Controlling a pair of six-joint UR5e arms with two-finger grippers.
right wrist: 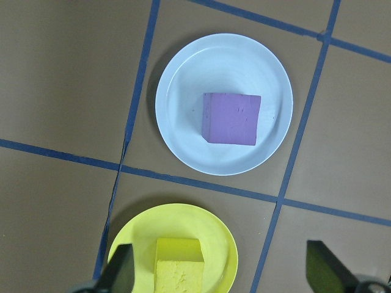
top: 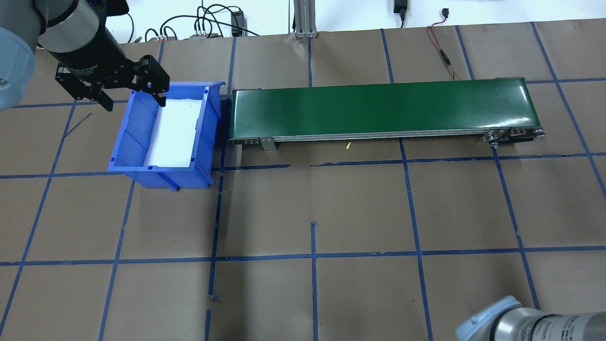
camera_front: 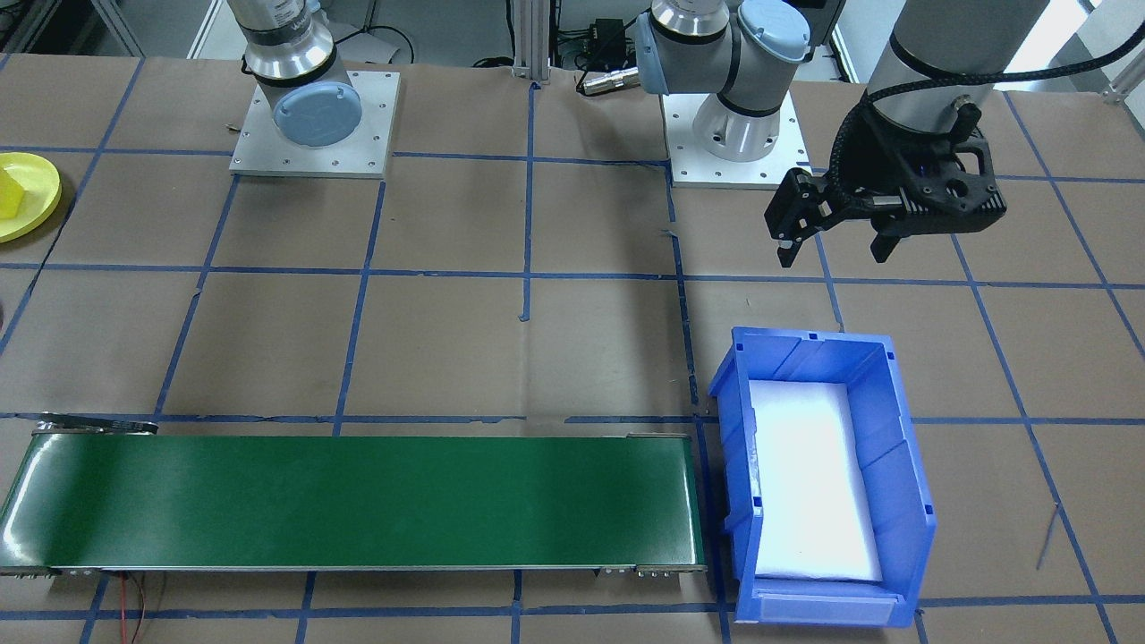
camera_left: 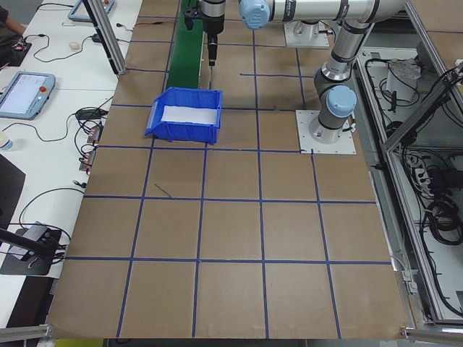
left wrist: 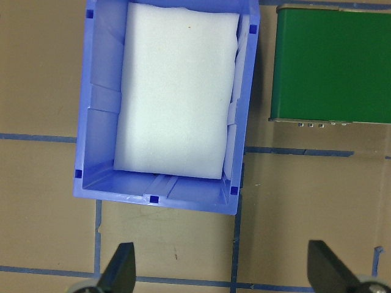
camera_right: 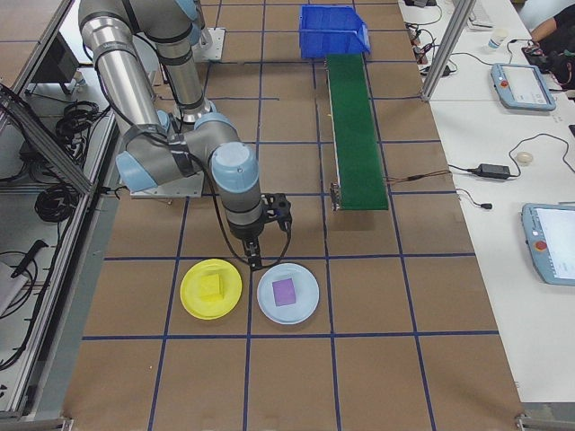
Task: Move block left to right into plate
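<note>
The yellow block (right wrist: 178,265) sits inside the yellow plate (right wrist: 220,235), resting flat near the plate's middle, and nothing grips it. Just beside the yellow plate lies a pale blue plate (right wrist: 183,116) carrying a purple block (right wrist: 231,118) at its centre; the two plates are close but do not touch. The right gripper (right wrist: 221,271) hangs above the yellow plate with its jaws spread wide, one fingertip (right wrist: 119,268) over the plate's edge and the other out past the plate over bare paper, and it holds nothing. In the right side view this gripper (camera_right: 254,256) points down over the gap between the two plates.

Well apart from the yellow plate, at the far end of the green conveyor belt (top: 378,109), stands the blue bin (top: 142,156) with a white foam pad (left wrist: 177,91) on its floor. The left gripper (top: 130,97) hovers above the bin's edge, jaws wide apart, empty and clear of the bin wall. The belt carries nothing.
</note>
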